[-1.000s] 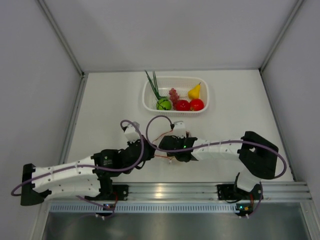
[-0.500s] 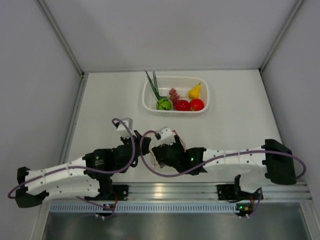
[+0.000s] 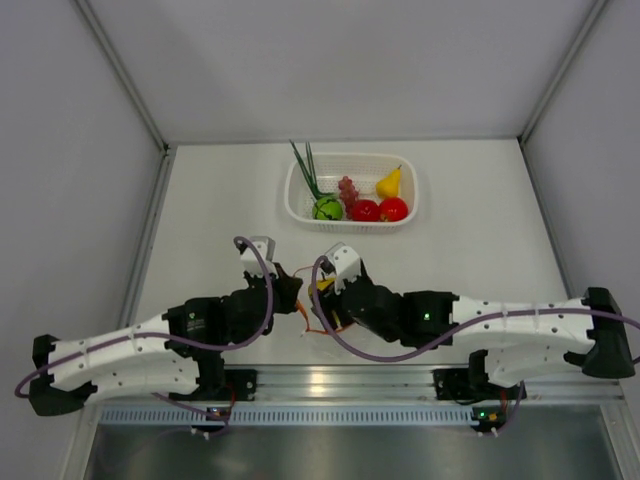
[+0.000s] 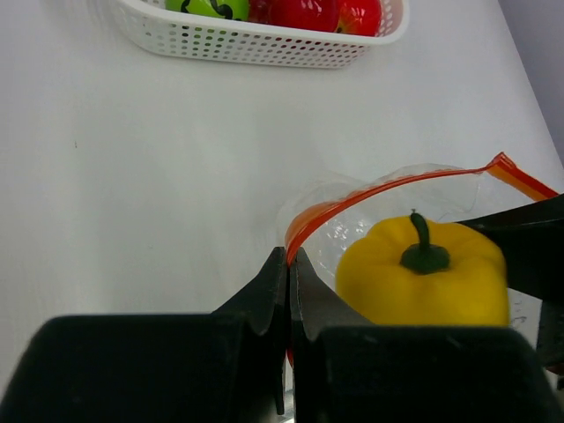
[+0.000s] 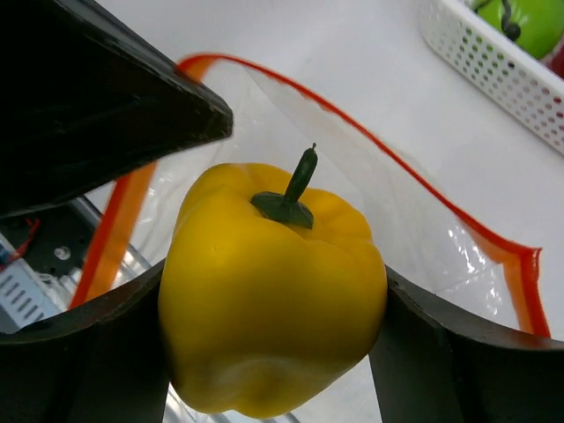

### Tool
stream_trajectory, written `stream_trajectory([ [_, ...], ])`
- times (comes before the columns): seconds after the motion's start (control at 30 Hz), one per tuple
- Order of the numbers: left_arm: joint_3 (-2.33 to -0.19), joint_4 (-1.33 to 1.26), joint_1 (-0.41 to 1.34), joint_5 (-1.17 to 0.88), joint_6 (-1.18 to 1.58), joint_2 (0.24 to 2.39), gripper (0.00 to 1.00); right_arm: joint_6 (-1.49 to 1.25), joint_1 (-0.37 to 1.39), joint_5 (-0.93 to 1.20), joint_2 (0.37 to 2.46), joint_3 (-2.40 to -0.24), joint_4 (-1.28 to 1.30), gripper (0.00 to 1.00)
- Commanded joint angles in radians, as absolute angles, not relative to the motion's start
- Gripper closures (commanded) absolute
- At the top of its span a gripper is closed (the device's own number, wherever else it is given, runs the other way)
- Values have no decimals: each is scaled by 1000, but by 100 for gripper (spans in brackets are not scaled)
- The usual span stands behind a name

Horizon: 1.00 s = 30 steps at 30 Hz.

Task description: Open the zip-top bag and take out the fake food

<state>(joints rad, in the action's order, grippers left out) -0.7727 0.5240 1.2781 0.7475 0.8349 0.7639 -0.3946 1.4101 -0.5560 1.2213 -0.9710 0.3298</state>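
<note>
Pinching the bag's [image 4: 352, 231] red zip edge with the left hand [image 4: 288, 264]; clamping the yellow pepper [image 5: 264, 291] at its mouth with the right hand [image 5: 273, 374].

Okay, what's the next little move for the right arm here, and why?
Probably lift the right gripper, drawing the yellow pepper clear of the bag. It grips the pepper at the bag's open mouth while the left gripper pinches the orange zip edge, and the basket waits beyond.
</note>
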Motion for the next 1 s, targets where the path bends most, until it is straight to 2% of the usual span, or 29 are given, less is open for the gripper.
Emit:
stream_trajectory([
  [0.0,-808,503,1281,736,793,773,100,-331,1424,-479,1118,-959,181,55],
  [0.2,-811,528,1281,778,825,782,100,-327,1424,-417,1000,-893,23,59],
  [0.33,-804,535,1279,785,848,772,100,-336,1422,-428,936,-807,-176,61],
  [0.5,-810,532,1279,753,854,758,100,-281,1422,-492,905,-640,-607,62],
  [0.6,-819,543,1279,755,862,756,100,-229,1422,-558,930,-621,-715,63],
  [0.67,-837,583,1279,802,911,752,100,-193,1420,-618,936,-665,-689,63],
  [0.8,-897,765,1270,919,994,767,100,-265,1339,-637,945,-808,-412,63],
  [0.83,-913,847,1264,945,1015,776,100,-303,1262,-623,949,-836,-267,62],
  [0.97,-977,980,1230,1031,1043,776,100,-454,978,-398,985,-911,-80,60],
])
